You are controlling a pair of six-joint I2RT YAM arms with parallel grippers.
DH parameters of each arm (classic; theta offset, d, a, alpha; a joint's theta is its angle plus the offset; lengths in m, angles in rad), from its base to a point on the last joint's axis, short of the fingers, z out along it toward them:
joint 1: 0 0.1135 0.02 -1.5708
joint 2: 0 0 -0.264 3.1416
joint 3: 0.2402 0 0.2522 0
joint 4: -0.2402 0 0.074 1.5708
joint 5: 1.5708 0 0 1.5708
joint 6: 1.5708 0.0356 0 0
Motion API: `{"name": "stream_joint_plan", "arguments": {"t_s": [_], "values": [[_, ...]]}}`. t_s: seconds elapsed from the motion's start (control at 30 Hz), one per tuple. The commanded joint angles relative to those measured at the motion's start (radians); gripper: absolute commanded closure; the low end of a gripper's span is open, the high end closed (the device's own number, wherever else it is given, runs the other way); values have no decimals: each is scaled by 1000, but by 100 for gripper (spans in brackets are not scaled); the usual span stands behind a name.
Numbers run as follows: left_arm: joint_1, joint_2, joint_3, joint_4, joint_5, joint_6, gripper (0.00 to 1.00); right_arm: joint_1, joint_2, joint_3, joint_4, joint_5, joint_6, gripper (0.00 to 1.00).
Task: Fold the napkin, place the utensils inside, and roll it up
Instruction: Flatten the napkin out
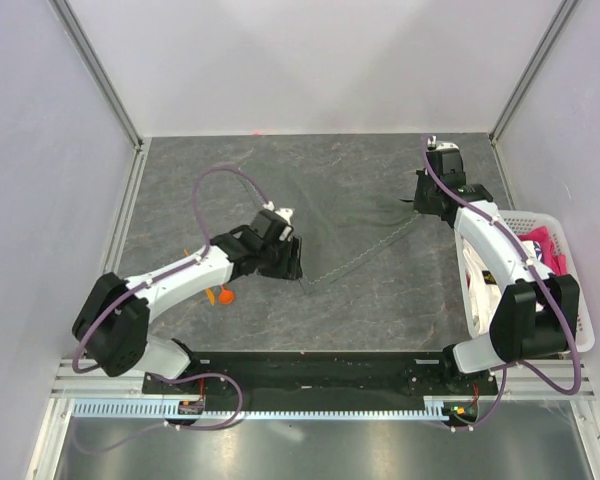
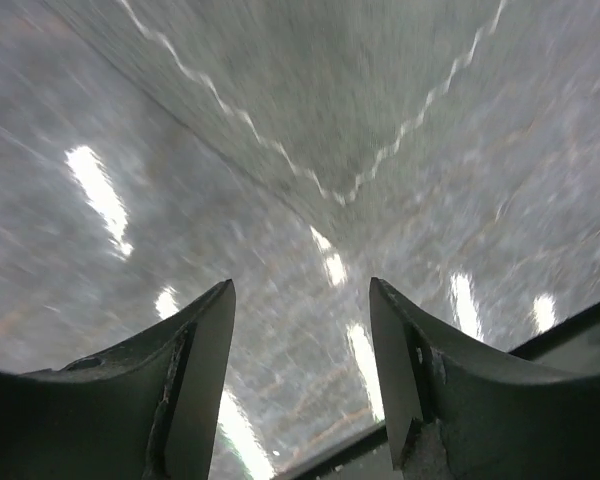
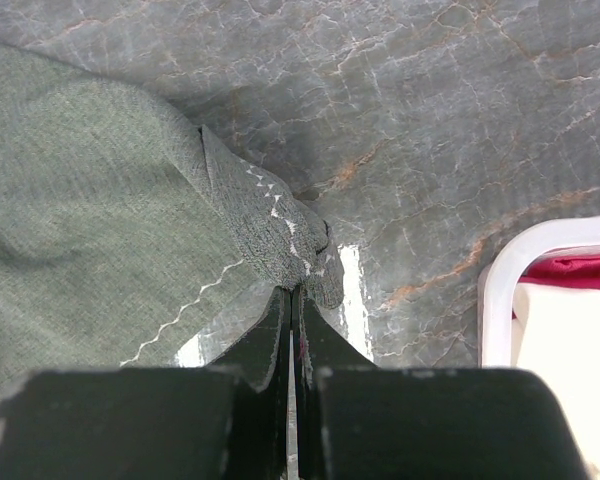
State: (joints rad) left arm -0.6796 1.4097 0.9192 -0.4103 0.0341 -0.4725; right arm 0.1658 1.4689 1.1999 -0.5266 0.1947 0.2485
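Pinched napkin (image 1: 352, 222) at its right corner w/ right gripper (image 3: 292, 300), fingers clamped on cloth, upper right of overhead frame, near white basket (image 1: 583, 330). Held left gripper (image 1: 298, 266) spread wide, grasping nothing, by napkin's near hemmed corner, centre frame. Showed orange utensils (image 1: 223, 293) lower left, partly hidden under L arm.

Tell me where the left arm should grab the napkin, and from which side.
Take the napkin's near corner, the tip where its two stitched edges meet, pointing straight at the open left pincer. Come in low from the near side, along the table, straddling the tip. The cloth lies flat there, so probably pinch downward. The right pincer grips the right-hand corner.
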Motion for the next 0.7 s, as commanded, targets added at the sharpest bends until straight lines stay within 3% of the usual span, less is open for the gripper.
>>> {"name": "stream_joint_plan", "arguments": {"t_s": [0.0,0.43,0.67], "values": [[-83,47,0,31,-64,-106,37,-3,-42,-6,31,-26,12,100],[-212,259,87,22,-128,-109,37,-3,-71,-17,39,-37,2,100],[-224,328,107,16,-209,-118,47,-3,-88,-19,39,-47,0,100]]}}
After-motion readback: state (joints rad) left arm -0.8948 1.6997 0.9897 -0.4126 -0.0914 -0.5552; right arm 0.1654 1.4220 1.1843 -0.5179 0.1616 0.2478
